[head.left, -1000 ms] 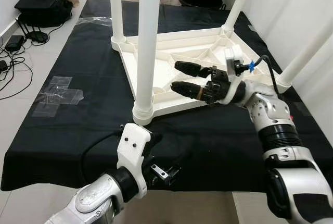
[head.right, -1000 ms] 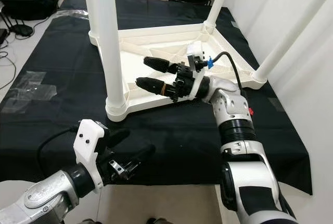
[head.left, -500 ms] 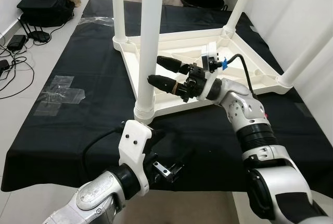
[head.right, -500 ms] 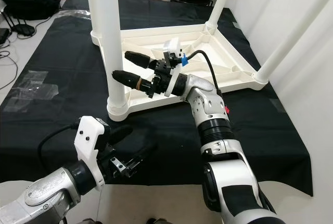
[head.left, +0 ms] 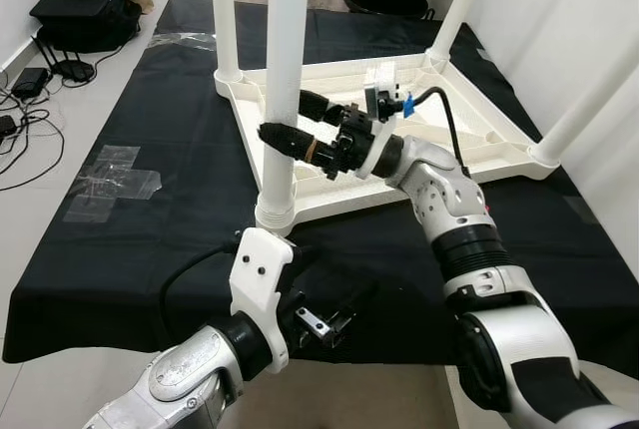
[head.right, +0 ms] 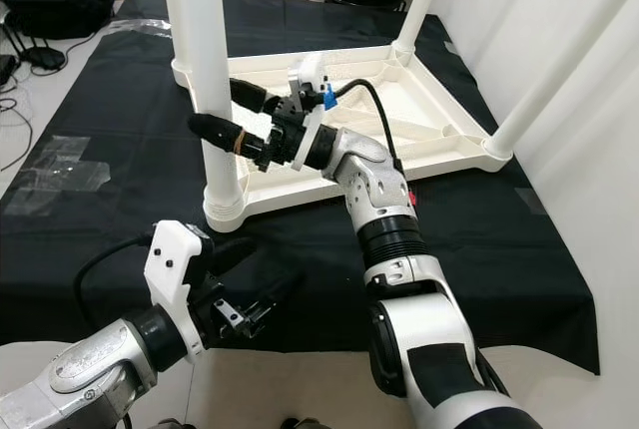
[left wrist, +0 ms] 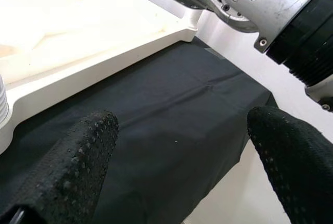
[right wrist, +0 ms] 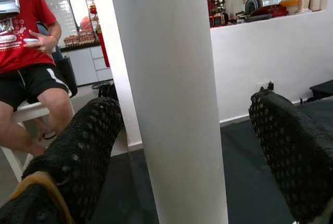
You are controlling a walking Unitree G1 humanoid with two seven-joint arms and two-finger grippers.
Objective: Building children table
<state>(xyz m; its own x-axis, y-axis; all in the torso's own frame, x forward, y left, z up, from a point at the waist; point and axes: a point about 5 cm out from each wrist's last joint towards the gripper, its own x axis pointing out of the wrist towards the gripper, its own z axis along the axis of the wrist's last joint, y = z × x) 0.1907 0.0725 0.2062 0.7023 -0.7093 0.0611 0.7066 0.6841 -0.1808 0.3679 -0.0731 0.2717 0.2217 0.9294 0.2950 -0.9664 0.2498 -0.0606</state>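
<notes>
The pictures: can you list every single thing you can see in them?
Table top: one, white, upside down on the black cloth.
Table legs: four, white, standing up from the corners.
Cloth: one, black, spread over the low surface.
Clear tape: a few patches, on the cloth's left side.
Black bag: one, on the floor at far left.
Cables: several, black, on the white floor, left.
Person: one, red shirt and black shorts, seated, in the right wrist view.
Left tool: black fingers open, low over the cloth's near edge.
Right tool: black fingers open, one on each side of the nearest leg, not closed on it.
</notes>
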